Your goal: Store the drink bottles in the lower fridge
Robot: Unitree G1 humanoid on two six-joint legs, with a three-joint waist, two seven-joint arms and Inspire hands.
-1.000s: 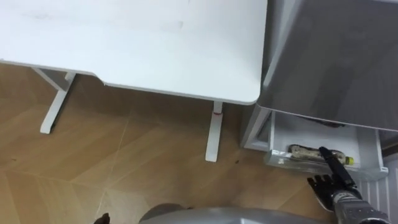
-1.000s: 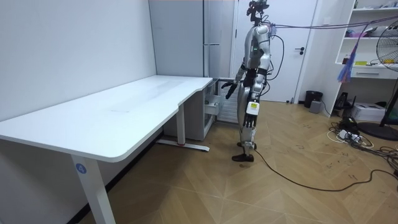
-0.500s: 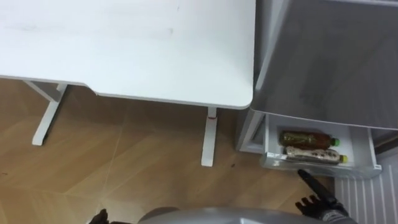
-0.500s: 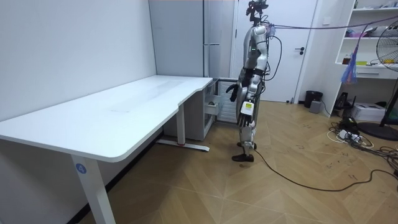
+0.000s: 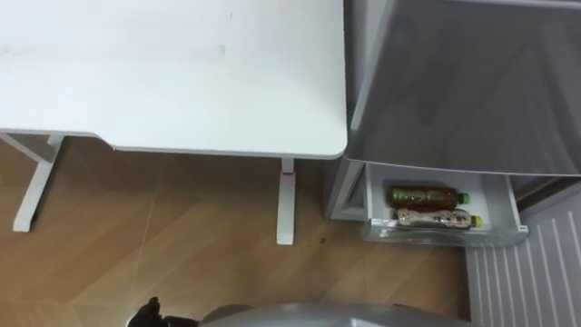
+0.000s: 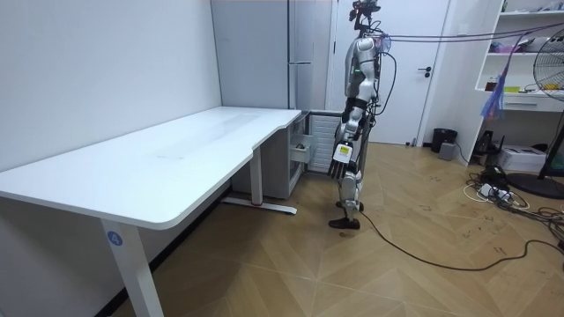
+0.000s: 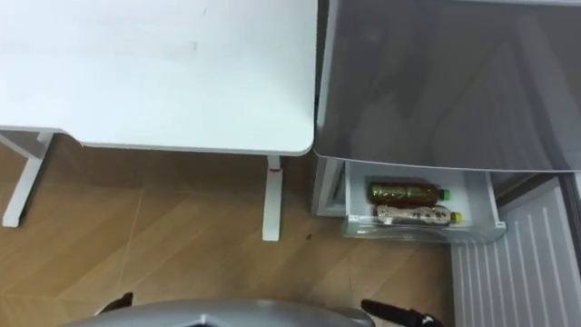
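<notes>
Bottles [image 5: 422, 196] in drawer [image 5: 445, 239] (right hand [image 7: 404, 317] apart)

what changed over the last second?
The right hand pulled back from the open fridge drawer, holding nothing, and now hangs at the robot's side. The camera shifted too. The rear bottle and front bottle lie in the drawer as before; the left hand stays low and idle.

You have a long white desk [image 6: 167, 150] running along the pale wall [image 6: 97, 62] on your left, from near to far, on white legs. The wood floor [image 6: 397, 264] spreads out to the right. Far off stand a white door [image 6: 410, 97], white shelves [image 6: 520, 104] and a fan [image 6: 553, 62].
</notes>
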